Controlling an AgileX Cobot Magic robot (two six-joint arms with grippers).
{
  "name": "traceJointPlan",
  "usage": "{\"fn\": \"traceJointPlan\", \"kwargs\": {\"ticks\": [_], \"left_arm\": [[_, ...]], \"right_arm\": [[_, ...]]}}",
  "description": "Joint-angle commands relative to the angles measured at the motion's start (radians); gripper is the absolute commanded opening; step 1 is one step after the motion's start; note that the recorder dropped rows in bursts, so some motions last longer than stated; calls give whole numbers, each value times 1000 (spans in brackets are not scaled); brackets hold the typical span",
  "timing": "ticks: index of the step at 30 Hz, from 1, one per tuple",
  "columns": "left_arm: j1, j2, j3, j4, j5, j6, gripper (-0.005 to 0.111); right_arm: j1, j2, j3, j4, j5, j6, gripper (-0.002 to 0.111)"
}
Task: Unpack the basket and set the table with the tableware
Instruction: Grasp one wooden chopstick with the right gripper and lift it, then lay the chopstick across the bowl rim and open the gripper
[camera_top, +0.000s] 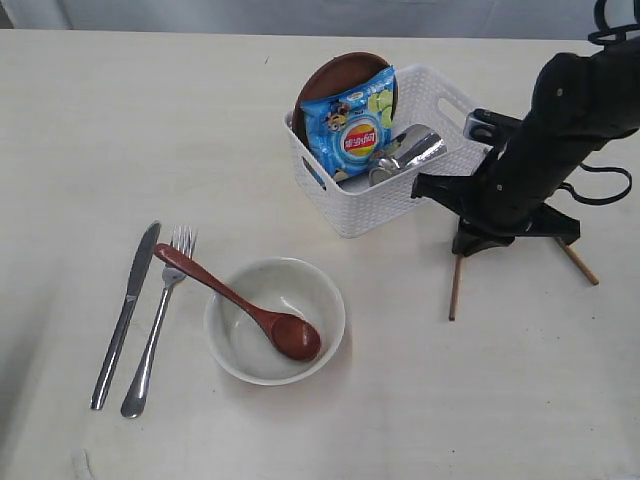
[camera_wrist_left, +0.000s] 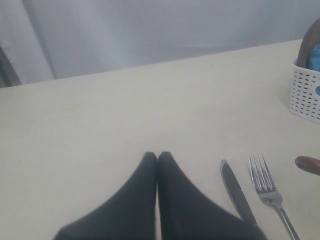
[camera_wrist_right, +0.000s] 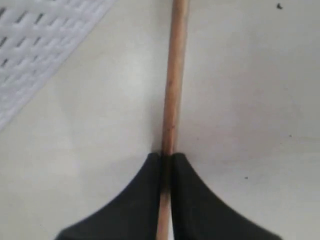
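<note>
Ok, near to far. Near left: steel knife (camera_top: 124, 315) and steel fork (camera_top: 158, 325) lie side by side on the pale cream table (camera_top: 200, 130). The left gripper (camera_wrist_left: 157, 156) hangs near them, jaws pressed together on nothing. Just right of those is the white speckled bowl (camera_top: 300, 280) with the reddish-brown wooden spoon (camera_top: 237, 298) resting in it, handle out over the left rim. Right of the bowl, the right gripper (camera_wrist_right: 166, 159) pinches one wooden chopstick (camera_wrist_right: 172, 80) low at the table; can't tell if it touches. The second chopstick (camera_top: 578, 262) lies splayed off to the right. My read: we're placing chopsticks. Lay the held one flat right of the bowl, release only once it rests, then bring the other parallel, tips level. Far centre: the white lattice plastic basket (camera_top: 380, 210) holds the round brown plate (camera_top: 335, 75), steel cup (camera_top: 410, 150) and blue chips packet (camera_top: 355, 125). The packet has a red-yellow round logo; its lettering is too small to read.
</note>
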Motion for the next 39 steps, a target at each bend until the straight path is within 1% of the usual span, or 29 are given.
{"fn": "traceJointPlan", "kwargs": {"ticks": [1,11,17,21,26,29,34,39], "left_arm": [[2,-3,2,-1,-6,0,0],[2,-3,2,-1,-6,0,0],[2,-3,2,-1,-6,0,0],[2,-3,2,-1,-6,0,0],[2,-3,2,-1,-6,0,0],[2,-3,2,-1,-6,0,0],[2,-3,2,-1,-6,0,0],[2,-3,2,-1,-6,0,0]], "right_arm": [[-2,-8,18,-97,118,28,0],[-2,-189,18,-126,206,41,0],[0,-315,18,-126,303,-13,0],[18,-413,18,-83,353,-52,0],[133,-524,18,22,372,-81,0],[235,-540,18,132,348,-88,0],[428,-499,18,237,186,-49,0],[548,-394,18,320,54,-49,0]]}}
